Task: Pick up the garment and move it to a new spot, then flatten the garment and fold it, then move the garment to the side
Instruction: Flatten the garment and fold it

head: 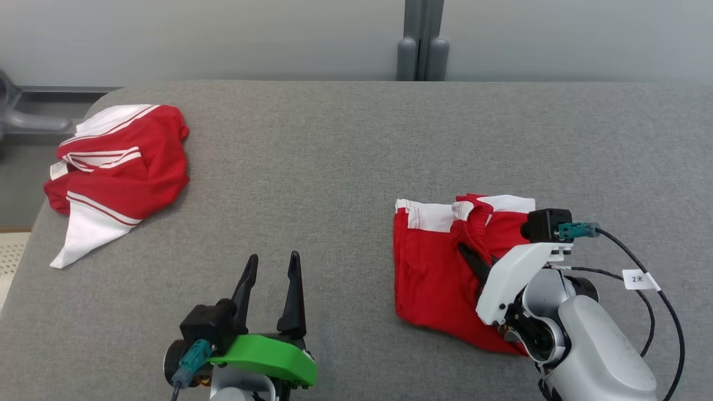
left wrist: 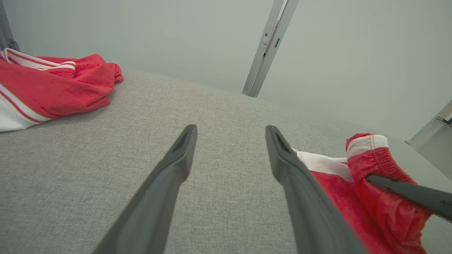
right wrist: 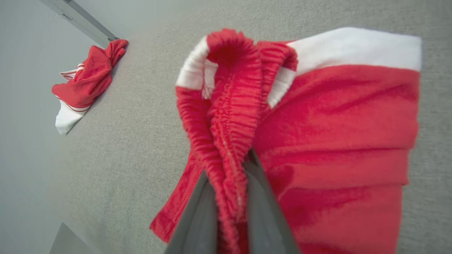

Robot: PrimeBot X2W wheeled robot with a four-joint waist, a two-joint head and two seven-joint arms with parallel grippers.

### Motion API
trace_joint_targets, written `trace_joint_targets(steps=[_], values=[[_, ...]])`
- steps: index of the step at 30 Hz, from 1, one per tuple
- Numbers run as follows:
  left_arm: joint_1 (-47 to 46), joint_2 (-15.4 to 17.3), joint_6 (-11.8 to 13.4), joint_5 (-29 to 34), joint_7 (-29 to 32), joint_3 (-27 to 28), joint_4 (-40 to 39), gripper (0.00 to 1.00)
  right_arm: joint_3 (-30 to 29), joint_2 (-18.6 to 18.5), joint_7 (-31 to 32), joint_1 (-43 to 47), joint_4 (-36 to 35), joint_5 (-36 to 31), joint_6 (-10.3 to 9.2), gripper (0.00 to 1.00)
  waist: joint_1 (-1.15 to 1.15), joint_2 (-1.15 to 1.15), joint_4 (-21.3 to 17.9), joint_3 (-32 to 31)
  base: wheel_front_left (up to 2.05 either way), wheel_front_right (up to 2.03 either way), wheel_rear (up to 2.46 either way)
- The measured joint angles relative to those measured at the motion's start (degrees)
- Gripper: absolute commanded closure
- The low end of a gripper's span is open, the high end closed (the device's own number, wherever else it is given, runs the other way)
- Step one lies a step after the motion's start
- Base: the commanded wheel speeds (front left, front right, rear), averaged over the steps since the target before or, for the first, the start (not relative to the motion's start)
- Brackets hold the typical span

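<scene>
Now the right gripper (right wrist: pixel 231 169) clenches the waistband of the folded red garment (head: pixel 434 273), while the left gripper (head: pixel 273 256), spread wide and empty, sits well left of that garment.

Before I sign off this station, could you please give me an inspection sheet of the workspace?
Surface: grey fabric table, bare in the middle.
Job's things: red-and-white garment lies roughly folded on the right.
Clutter: second garment, crumpled, far left corner.
Grippers: left gripper open, over bare table; right gripper shut on the garment's waistband.
Cables: black cable with a white tag loops beside the right gripper.
Surroundings: pale wall, grey post behind the table.
</scene>
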Motion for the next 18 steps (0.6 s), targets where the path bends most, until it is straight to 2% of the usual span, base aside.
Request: trace_joint_targets(steps=[4, 5, 6, 7, 18], values=[[0.0, -0.3, 0.0, -0.2, 0.0, -0.2, 0.3, 0.00, 0.1, 0.6, -2.3, -1.7, 4.9, -0.5, 0.00, 1.00, 0.00, 0.00, 1.8, 0.2, 0.00, 0.00, 0.00], [0.0, -0.3, 0.0, -0.2, 0.0, -0.2, 0.3, 0.00, 0.3, 0.7, -2.7, -2.1, 5.7, -0.5, 0.00, 0.87, 0.00, 0.00, 2.1, 0.2, 0.00, 0.00, 0.00], [0.0, -0.4, 0.0, -0.2, 0.0, -0.2, 0.5, 0.00, 1.0, 0.8, -3.2, -2.6, 6.4, -0.5, 0.00, 0.56, 0.00, 0.00, 2.4, 0.3, 0.00, 0.00, 0.00], [0.0, -0.4, -0.1, -0.2, 0.0, -0.2, 0.5, 0.00, 1.7, 0.8, -3.6, -3.1, 7.0, -0.5, 0.00, 0.00, 0.00, 0.00, 2.7, 0.3, 0.00, 0.00, 0.00], [0.1, -0.8, -0.6, -0.3, -0.2, -0.1, 1.4, 0.00, 10.0, 1.0, -8.6, -4.4, 7.1, 4.1, 0.00, 0.00, 0.00, 0.00, 2.4, -0.3, 0.00, 0.00, 0.00]])
